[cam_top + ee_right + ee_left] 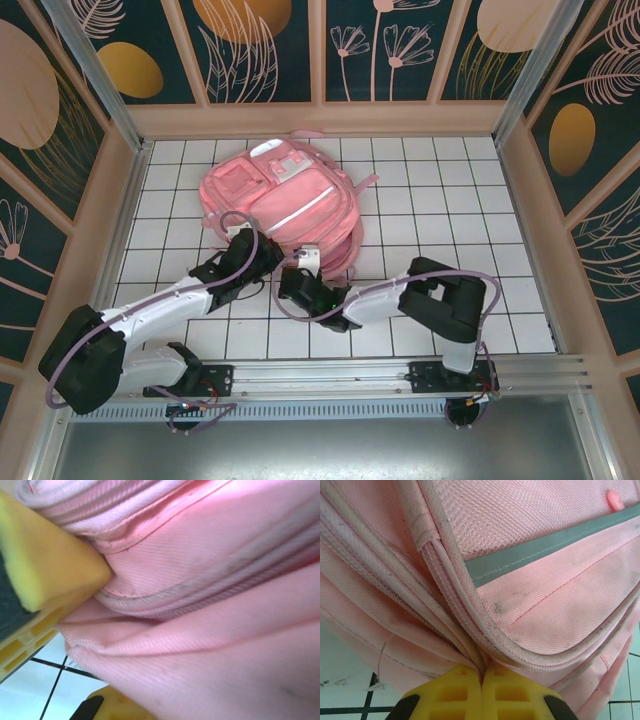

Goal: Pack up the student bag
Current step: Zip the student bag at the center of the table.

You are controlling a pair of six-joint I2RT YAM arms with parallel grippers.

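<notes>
The bag [285, 205] lies flat on the tiled table [430, 200], front pockets up, with its near edge reaching both grippers. The left gripper [481, 677] is clamped on that edge. Its yellow fingers [450, 695] meet with the piped seams pinched between them, and the grey strip [545, 550] runs just beyond the tips. To its right, the right gripper [107, 635] is closed on a fold of pink fabric, one finger above the fold and the other below. Table shows beneath the jaws.
</notes>
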